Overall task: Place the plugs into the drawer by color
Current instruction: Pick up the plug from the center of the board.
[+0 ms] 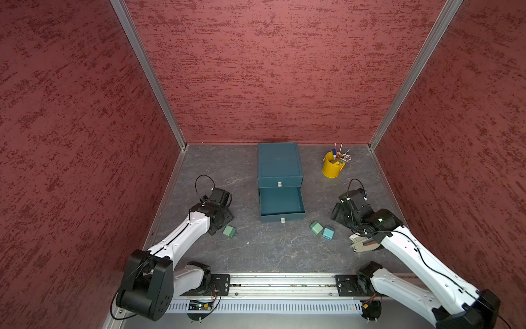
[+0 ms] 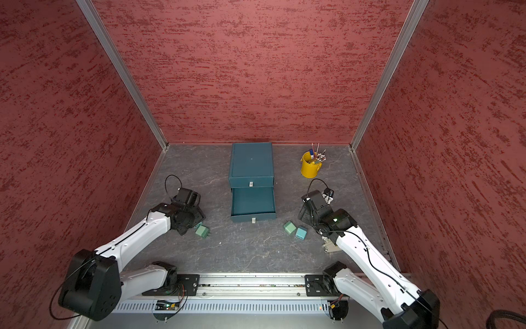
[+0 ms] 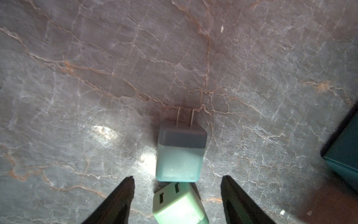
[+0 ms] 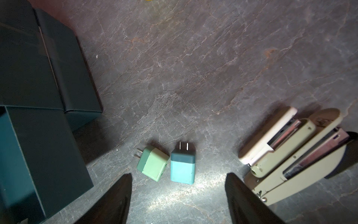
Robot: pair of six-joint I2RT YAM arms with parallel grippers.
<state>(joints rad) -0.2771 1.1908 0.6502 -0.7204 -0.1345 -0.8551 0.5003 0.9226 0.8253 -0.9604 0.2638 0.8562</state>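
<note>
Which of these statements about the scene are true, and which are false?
1. The open drawer of the chest is empty. True.
2. The yellow bucket lies tipped over. False: it stands upright, holding pens.
3. The right gripper holds the teal-blue plug. False: its jaws stand open, and the plug lies on the table.
4. A green plug lies beside the teal-blue plug. True.

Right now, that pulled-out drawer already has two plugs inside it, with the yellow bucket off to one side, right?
Not quite: the pulled-out drawer is empty, as both top views show. A mint green plug and a blue plug lie on the table near its front. The yellow bucket does stand off to one side.
</note>
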